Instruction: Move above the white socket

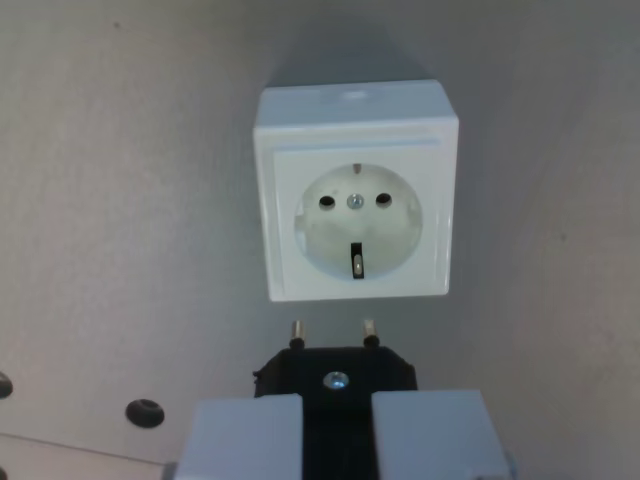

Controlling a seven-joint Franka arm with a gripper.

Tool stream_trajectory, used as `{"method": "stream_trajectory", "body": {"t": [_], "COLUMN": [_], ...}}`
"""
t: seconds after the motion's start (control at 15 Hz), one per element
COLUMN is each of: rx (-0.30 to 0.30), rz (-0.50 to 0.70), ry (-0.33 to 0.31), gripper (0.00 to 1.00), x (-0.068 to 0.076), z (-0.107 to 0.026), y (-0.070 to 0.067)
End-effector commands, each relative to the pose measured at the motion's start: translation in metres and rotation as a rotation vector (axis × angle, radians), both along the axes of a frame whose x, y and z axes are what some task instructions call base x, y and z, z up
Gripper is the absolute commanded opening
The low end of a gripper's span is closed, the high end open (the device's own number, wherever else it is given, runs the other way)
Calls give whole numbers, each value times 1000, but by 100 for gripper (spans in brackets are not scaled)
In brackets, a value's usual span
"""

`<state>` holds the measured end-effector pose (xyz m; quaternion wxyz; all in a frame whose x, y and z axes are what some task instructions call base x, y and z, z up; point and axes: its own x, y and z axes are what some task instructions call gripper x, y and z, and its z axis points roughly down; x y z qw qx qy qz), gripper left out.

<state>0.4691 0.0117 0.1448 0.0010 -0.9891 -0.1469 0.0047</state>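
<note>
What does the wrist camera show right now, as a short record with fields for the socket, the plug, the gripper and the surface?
socket: white socket, square box, round recess with two holes and a centre screw
plug: black plug, two pins pointing toward the socket, below it in the wrist view, not inserted
gripper: gripper, pale fingers on either side of the plug, shut on it
surface: grey board, dark holes at the wrist view's lower left

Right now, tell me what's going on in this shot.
The robot's gripper, at the bottom of the wrist view, is clamped on a black two-pin plug, pins pointing toward a square white wall socket that sits on a grey surface. The pins are short of the socket's face and not inserted; the two holes sit higher in the frame than the pin tips.
</note>
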Motion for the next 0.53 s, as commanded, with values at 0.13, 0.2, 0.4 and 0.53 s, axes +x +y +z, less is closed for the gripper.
{"method": "stream_trajectory", "body": {"t": [0.13,0.2,0.4,0.53], "rx": [-5,-5,-4,-4], "rz": [31,32,34,35], "ry": [-43,-38,-31,-29], "gripper": [0,0,0,0], "x": [7,8,11,13], "z": [-13,-16,-22,-26], "y": [-7,-7,-8,-9]}}
